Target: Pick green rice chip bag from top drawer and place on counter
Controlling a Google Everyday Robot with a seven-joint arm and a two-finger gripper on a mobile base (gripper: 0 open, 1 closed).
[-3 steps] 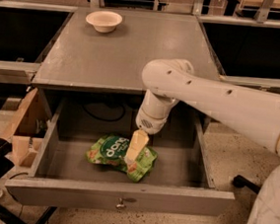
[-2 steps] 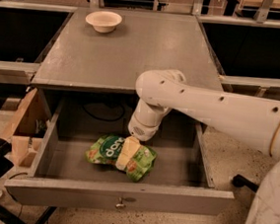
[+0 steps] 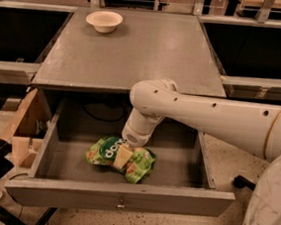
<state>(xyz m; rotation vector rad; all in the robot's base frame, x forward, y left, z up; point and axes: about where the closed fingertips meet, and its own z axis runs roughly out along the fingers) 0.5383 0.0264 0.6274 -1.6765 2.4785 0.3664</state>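
The green rice chip bag lies flat on the floor of the open top drawer, a little left of centre, with its dark green logo facing up. My gripper reaches down into the drawer from the right and sits right on top of the bag's middle. One cream finger shows against the bag. The grey counter spreads out above and behind the drawer. My white arm crosses the drawer from the right edge of the view.
A small cream bowl stands at the counter's far left. A wooden crate sits on the floor left of the drawer. A black cable lies at the drawer's back. Dark bins flank the counter on both sides.
My gripper has moved left and lower inside the drawer, from the bag's right end to over its middle. The bag has not visibly moved.
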